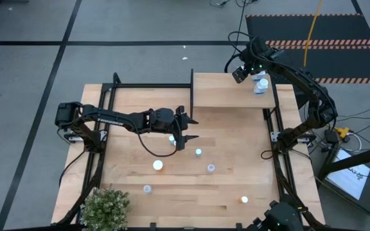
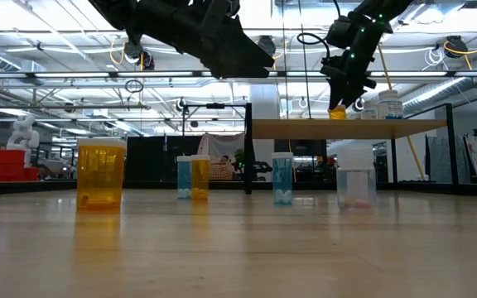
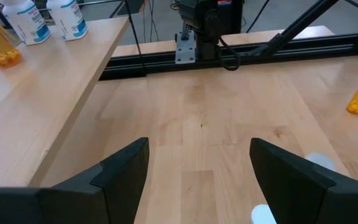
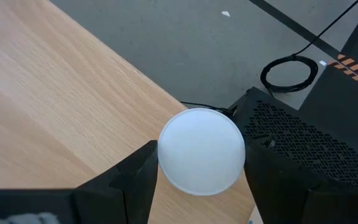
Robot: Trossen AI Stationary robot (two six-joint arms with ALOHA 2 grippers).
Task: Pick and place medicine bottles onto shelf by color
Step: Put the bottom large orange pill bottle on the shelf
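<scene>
High view shows the shelf (image 1: 227, 90) at the table's far right holding two blue-labelled bottles (image 1: 260, 83). The right gripper (image 1: 241, 72) hangs over the shelf's far edge, jaws closed around a white-capped orange bottle (image 4: 201, 151), seemingly about to set it down. The left gripper (image 1: 188, 128) hovers mid-table, jaws spread wide and empty, high above the surface. About six medicine bottles (image 1: 198, 153) stand scattered on the table nearer the front, orange and blue mixed. So I'd judge the sorting under halfway done.
</scene>
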